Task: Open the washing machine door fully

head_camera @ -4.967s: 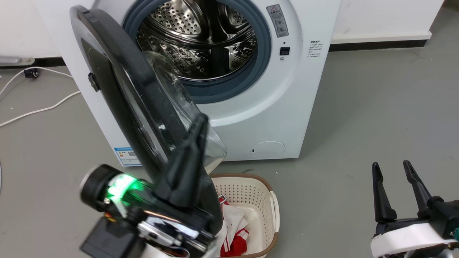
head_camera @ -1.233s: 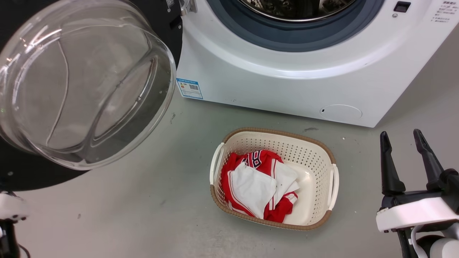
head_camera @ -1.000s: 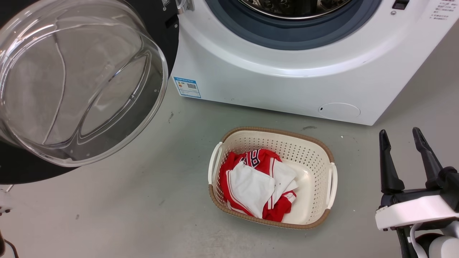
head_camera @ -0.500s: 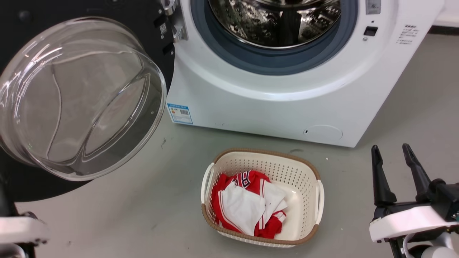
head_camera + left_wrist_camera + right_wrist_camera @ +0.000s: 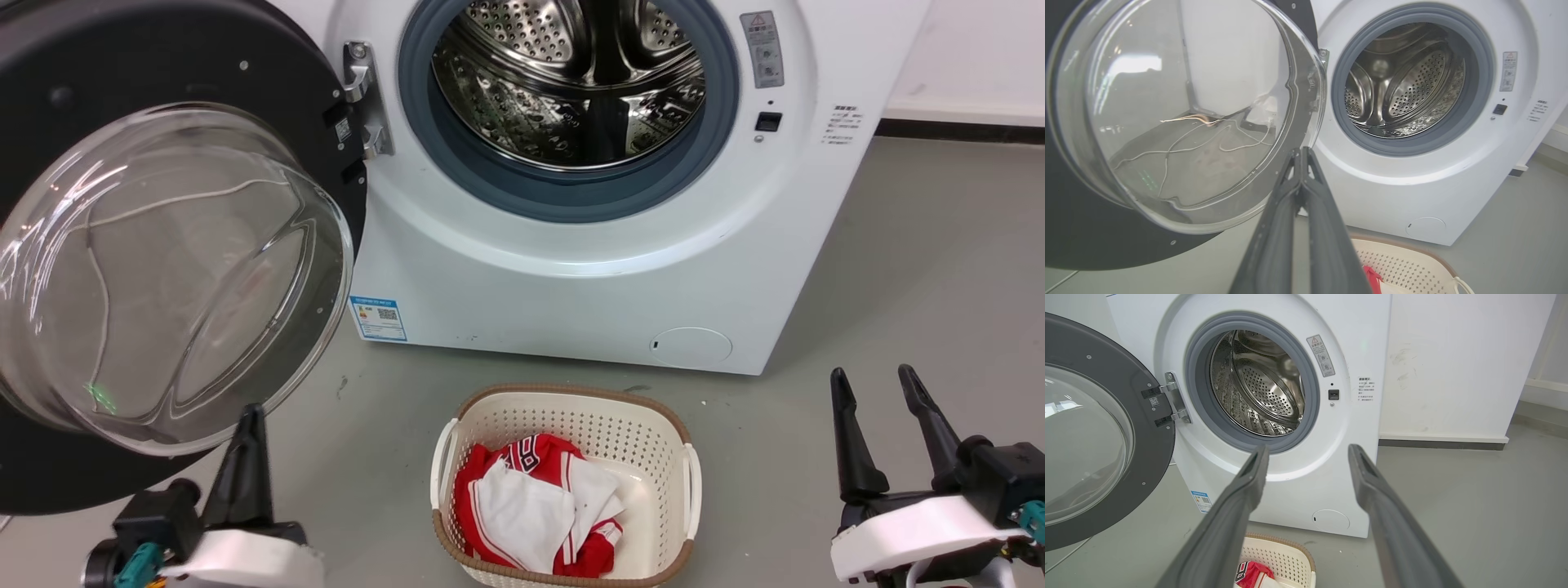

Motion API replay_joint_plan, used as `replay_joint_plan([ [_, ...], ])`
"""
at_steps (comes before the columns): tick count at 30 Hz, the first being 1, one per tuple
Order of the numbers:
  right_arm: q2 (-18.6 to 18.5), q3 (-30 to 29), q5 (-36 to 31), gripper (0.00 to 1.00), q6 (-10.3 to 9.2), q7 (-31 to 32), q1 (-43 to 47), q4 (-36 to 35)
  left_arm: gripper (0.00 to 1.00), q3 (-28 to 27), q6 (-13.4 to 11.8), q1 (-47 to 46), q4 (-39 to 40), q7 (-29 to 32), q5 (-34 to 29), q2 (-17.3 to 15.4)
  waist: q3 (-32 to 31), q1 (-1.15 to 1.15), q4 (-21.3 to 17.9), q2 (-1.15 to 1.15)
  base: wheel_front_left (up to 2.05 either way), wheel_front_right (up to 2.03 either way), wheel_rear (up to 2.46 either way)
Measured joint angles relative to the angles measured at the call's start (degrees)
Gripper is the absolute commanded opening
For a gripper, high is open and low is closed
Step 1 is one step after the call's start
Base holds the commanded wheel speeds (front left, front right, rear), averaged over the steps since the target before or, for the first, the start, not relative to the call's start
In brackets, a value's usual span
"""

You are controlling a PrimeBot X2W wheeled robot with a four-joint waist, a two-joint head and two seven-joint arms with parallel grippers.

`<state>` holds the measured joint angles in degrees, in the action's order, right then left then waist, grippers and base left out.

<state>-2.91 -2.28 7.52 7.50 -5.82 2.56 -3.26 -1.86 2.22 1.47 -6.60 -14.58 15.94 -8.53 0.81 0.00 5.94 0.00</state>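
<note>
Left gripper low in the head view, fingers pressed tight together with nothing between them; the left wrist view shows the two dark fingers meeting at the tips. Directly ahead of and above those tips hangs the washing machine door, swung far out on its hinge, inner face and bulging glass bowl turned toward the robot. The tips overlap the bowl's lower rim in both views; whether they touch it or sit just short, I cannot tell. Ahead and to the right of the left gripper stands the white washing machine, its steel drum wide open to view inside the grey seal.

Over to the right gripper: fingers spread well apart, holding nothing, hanging above the grey floor and clear of everything. The machine's front lies ahead of it and a little to its left; the small round white flap sits low on that front, ahead-left of the fingertips; the door is far off to its left, beyond the drum opening. Between the two grippers, on the floor just before the machine, sits a cream basket with red and white clothes bundled inside; a blue label shows at the machine's lower corner, ahead-right of the left gripper.
</note>
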Motion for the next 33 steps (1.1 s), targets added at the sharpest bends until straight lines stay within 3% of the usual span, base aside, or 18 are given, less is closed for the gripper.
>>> replay_joint_plan([
  [1, 0.0, 0.3, -0.1, 1.00, 0.01, 0.3, 0.1, 0.0, 0.43, 1.6, 0.5, -0.8, 0.1, 0.0, -0.7, 0.2, -0.4, 0.00, -0.7, 0.00, 0.00, 0.00, 0.00],
  [2, 0.0, 0.4, -0.3, 1.00, 0.01, 0.3, 0.1, -0.1, 0.87, 2.0, 0.9, -1.1, 0.0, 0.0, -0.5, 0.6, -0.5, 0.00, -1.2, 0.00, 0.00, 0.00, 0.00],
  [3, 0.0, 0.4, -0.2, 1.00, 0.01, 0.3, 0.2, -0.1, 1.00, 2.4, 0.9, -1.5, 0.0, 0.0, -0.1, 1.1, -0.7, 0.00, -1.6, 0.00, 0.00, 0.00, 0.00],
  [7, 0.0, 0.4, -0.2, 1.00, 0.01, 0.4, 0.2, -0.5, 1.00, 4.0, 1.1, -3.6, 0.7, -0.2, -1.4, 1.8, -1.0, 0.00, -3.3, 0.00, 0.00, 0.00, 0.00],
  [21, 0.0, 0.5, -3.5, 1.00, 0.01, 1.6, 0.2, -3.1, 1.00, 3.4, -2.7, -5.3, 2.5, -0.3, -6.8, 0.3, -1.3, 0.00, -7.5, 0.00, 0.00, 0.00, 0.00],
  [33, 0.0, 1.0, -2.9, 1.00, 0.01, 1.3, 1.0, -1.8, 1.00, 2.9, -3.0, -3.8, 2.1, -0.4, -7.7, 0.6, -1.3, 0.00, -8.2, 0.00, 0.00, 0.00, 0.00],
])
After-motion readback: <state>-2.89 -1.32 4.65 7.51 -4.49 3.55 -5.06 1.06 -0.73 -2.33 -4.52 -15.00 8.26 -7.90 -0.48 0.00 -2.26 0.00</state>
